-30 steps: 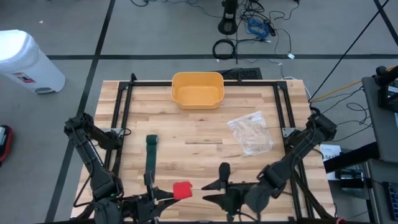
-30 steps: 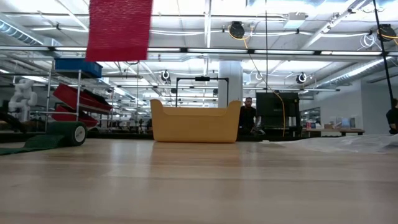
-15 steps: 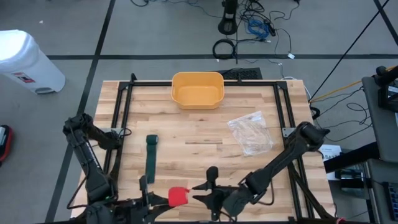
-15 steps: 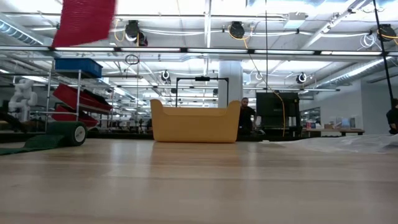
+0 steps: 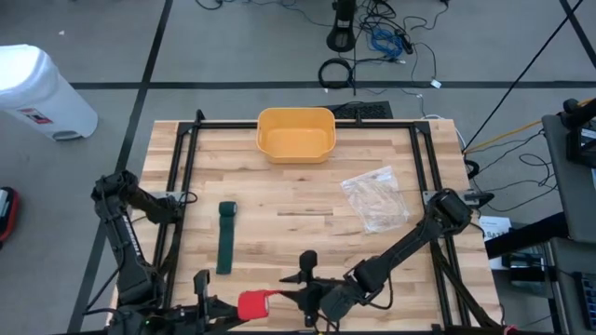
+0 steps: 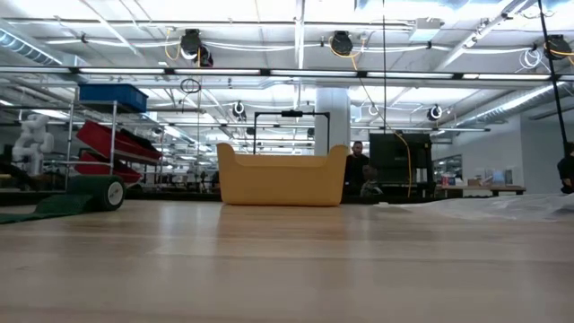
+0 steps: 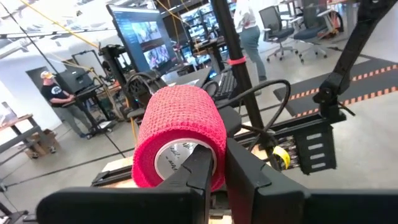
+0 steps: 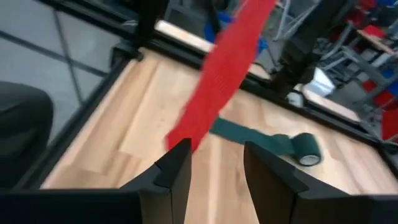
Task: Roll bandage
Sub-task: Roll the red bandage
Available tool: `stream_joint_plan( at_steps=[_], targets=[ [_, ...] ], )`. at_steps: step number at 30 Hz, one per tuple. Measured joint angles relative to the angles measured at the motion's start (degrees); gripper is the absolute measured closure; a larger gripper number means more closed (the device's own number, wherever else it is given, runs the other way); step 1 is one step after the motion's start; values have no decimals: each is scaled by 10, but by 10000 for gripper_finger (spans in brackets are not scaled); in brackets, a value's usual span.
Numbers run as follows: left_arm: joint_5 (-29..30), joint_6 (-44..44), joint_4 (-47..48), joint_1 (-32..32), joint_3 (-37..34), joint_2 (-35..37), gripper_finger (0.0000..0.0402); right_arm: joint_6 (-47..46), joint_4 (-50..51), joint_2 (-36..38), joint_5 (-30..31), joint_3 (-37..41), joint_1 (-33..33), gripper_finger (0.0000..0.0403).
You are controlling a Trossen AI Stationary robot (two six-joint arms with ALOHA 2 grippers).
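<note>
A red bandage roll (image 7: pixel 179 134) is held above the near edge of the worktop (image 5: pixel 298 195), clamped in the left pincer (image 7: pixel 214 163), whose fingers are clenched on the roll's wall with one finger inside the cardboard core. A loose red tail (image 8: pixel 221 71) runs from the roll toward the right pincer (image 8: pixel 214 158); its lower end sits at one finger of that pincer, whose fingers stand partly apart, and whether they actually grip the tail cannot be told. In the high view the roll (image 5: pixel 251 304) lies between the two pincers, with the right pincer (image 5: pixel 303 293) just beside it. The roll's long axis, through its open core, points roughly back toward the left wrist camera; the tail's long axis runs diagonally from the roll toward the right pincer. Judged risks: the tail may slip free if it is only resting on the finger, leaving the wrap slack; uneven tension may skew the winding so its edges telescope; the roll may twist out of the thin wall grip. Farther out, a partly unrolled green bandage (image 5: pixel 224 237) lies flat on the worktop, its strip running front to back. A yellow bin (image 5: pixel 295 134) stands at the far edge, and a clear plastic bag (image 5: pixel 375 198) lies to the right.
</note>
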State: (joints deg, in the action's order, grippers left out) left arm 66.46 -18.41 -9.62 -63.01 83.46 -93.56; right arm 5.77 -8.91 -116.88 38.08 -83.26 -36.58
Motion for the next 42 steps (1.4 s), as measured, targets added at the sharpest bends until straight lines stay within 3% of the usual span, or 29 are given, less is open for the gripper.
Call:
stream_joint_plan(
  at_steps=[5,8,19,26,34,38,42],
  targets=[
    [0,-4,-1,-2,0,0,364,-2,-4,-1,-80,0,-18,273],
    [0,0,0,-1,0,0,364,1,-11,-1,-97,0,-27,273],
    [0,1,6,-1,0,0,364,53,-83,-1,-94,0,-40,273],
    [-2,16,29,-4,0,0,364,157,-185,7,-90,0,-58,273],
    [-3,16,29,-8,0,0,364,323,-326,29,-4,0,-70,273],
    [-3,16,29,-8,0,0,364,351,-409,40,-7,0,-64,273],
    [-8,16,31,-8,0,0,364,368,-419,65,-8,0,-51,273]
  ],
)
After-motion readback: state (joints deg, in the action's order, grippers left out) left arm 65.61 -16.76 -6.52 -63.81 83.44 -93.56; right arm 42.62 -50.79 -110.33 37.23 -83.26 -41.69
